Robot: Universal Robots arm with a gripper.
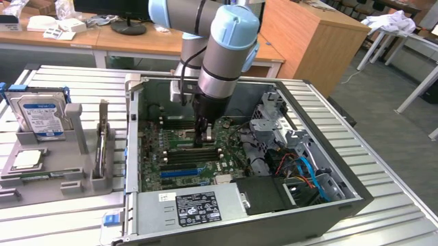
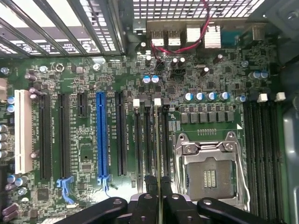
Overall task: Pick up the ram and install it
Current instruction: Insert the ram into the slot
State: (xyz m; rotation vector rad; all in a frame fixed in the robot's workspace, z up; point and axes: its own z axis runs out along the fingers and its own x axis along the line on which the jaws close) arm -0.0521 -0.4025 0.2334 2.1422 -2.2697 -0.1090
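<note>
While the gripper (image 2: pixel 160 180) reaches down into the open computer case (image 1: pixel 329 205), its two black fingers (image 2: pixel 150 181) are drawn almost together, with only a sliver of gap, and they pinch the ram (image 2: pixel 159 156). From the wrist view the ram is seen edge-on, as a thin pale line running straight out from between the fingertips. It lies in line with a group of dark memory slots (image 2: pixel 148 140) that have white clips at their far ends; I cannot tell whether it is already seated in a slot or just above one. Just beside these slots is the empty silver processor socket (image 2: pixel 210 172), with a second group of memory slots (image 2: pixel 261 140) on its other side. On the opposite side of the ram the green motherboard (image 2: pixel 84 154) carries several long black card slots, one blue slot (image 2: pixel 101 135) and one white slot (image 2: pixel 21 130). In the exterior view the arm (image 1: pixel 222 56) comes down from above, and a power supply (image 1: pixel 195 207) with a black label sits at the near end of the case. On the exterior view's left, well apart from the gripper, a grey tray (image 1: pixel 75 174) holds an upright hard drive (image 1: pixel 42 115) and a square processor chip (image 1: pixel 27 160). Case and tray rest on a slatted metal table (image 1: pixel 383 169).
</note>
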